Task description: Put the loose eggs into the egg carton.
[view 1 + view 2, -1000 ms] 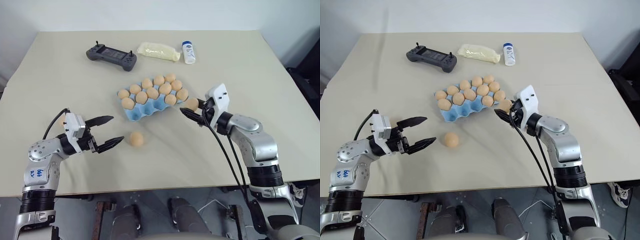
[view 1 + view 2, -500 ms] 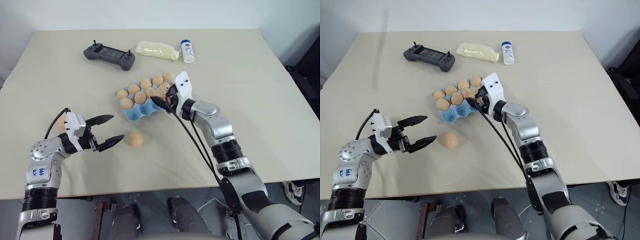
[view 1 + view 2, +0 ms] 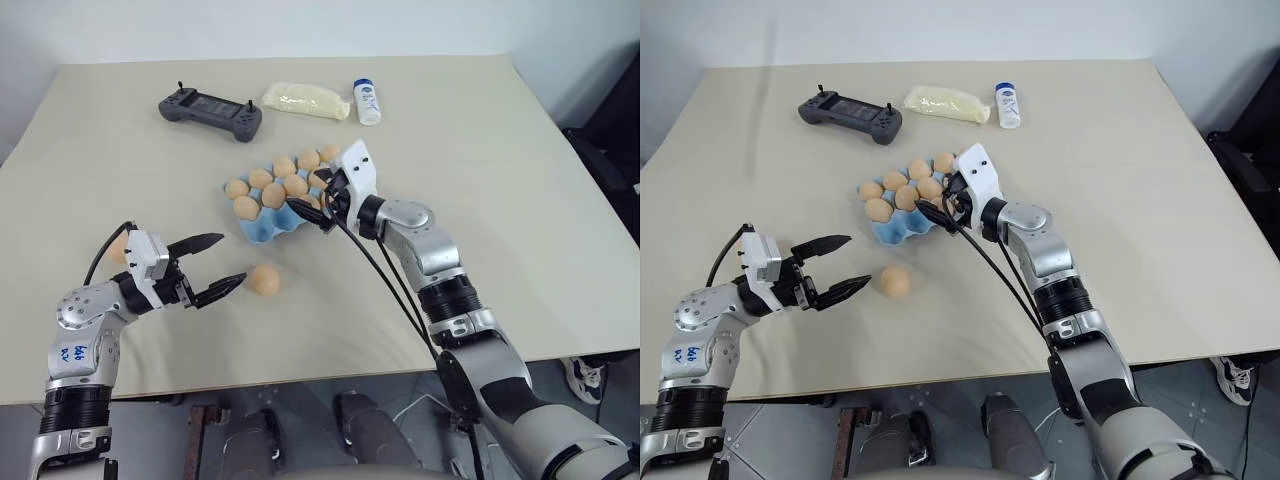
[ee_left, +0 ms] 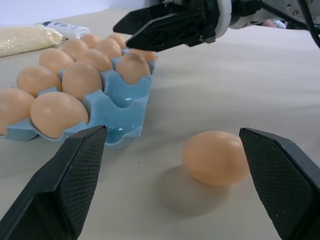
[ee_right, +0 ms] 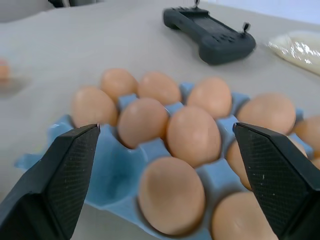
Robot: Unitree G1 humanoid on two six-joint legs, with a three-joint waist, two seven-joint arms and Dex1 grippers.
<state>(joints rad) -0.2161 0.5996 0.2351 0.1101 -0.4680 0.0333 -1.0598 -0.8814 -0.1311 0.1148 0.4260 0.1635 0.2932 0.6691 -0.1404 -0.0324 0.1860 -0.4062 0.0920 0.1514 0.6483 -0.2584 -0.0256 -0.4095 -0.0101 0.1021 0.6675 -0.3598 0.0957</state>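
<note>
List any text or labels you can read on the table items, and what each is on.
No text here can be quoted.
White bottle: blue label, print too small to read.
Dark grey controller: no legible marking.
Egg carton: no text seen.

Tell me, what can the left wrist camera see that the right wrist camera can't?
Left wrist view: a loose egg lying on the table between the open fingers of the left gripper, the open right gripper above the carton's edge, and a white bottle lying down.

Right wrist view: the dark grey controller.

Both: the blue egg carton with its eggs, the pale bag and the table.
</note>
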